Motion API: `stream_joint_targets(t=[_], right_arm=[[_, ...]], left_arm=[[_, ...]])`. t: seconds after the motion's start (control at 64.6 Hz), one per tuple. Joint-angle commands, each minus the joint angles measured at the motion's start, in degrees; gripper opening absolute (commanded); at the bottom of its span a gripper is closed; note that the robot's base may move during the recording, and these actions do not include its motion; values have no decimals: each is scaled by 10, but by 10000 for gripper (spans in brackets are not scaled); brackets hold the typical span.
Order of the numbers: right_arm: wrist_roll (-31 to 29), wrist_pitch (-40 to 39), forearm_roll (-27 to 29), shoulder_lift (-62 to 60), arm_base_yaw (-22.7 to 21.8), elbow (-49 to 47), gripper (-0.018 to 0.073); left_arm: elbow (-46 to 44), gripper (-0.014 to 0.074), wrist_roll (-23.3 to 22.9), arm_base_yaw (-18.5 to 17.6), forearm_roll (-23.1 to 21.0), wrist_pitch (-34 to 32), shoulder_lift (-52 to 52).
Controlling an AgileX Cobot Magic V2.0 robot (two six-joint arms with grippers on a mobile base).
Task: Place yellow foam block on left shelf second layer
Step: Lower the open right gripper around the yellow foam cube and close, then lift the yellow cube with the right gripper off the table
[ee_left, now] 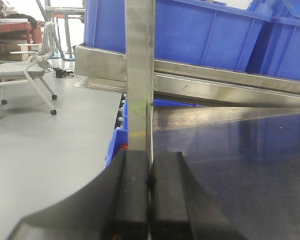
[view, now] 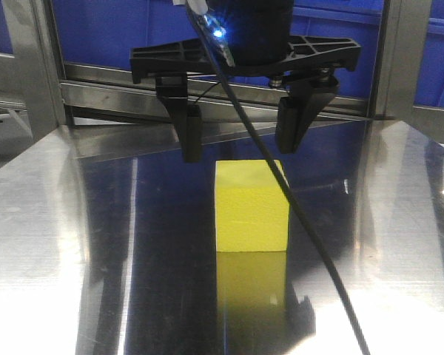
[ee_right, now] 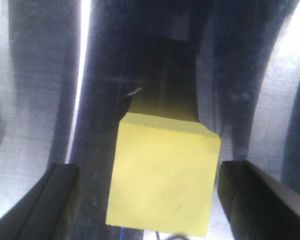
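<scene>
Straddling block, right gripper jaws wide, not touching; probably a grasp: centre, drop lower, squeeze foam lightly, mind cable. Left gripper pinched together, empty.

The front camera is sitting low and close, facing the yellow block mid-frame; the right wrist camera is looking steeply down on that same block. The left wrist camera is facing blue bins at upper right.

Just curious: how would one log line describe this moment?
right hand open over yellow foam block | block on metal surface, ungripped | left hand shut
</scene>
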Motion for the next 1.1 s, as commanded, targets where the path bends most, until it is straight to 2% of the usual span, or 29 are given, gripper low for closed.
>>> stream_joint_targets(t=[0.0,0.263,0.526,0.712,0.82,0.959,1.021,1.083], right_arm=[[6,-26,-16,-29,-5,-7,624],[6,-50,-15,-29,-13,48,624],[6,-126,-9,-29,-17,95,624],[6,-152,-9,-28,-17,115,614],[6,-152,-9,-28,-17,115,522],[6,-153,-9,-28,-20,115,300],[5,-153,-10,-32,-26,115,253],[-7,-158,-15,-41,-30,115,245]], left_arm=[[15,137,-2,-3,-1,-47,-1],[15,137,-2,-3,-1,-47,-1],[15,137,-2,-3,-1,-47,-1],[15,137,-2,-3,-1,-47,-1],[15,137,-2,-3,-1,-47,-1],[15,137,-2,-3,-1,-47,-1],[15,137,-2,-3,-1,-47,-1],[15,137,-2,-3,-1,-47,-1]])
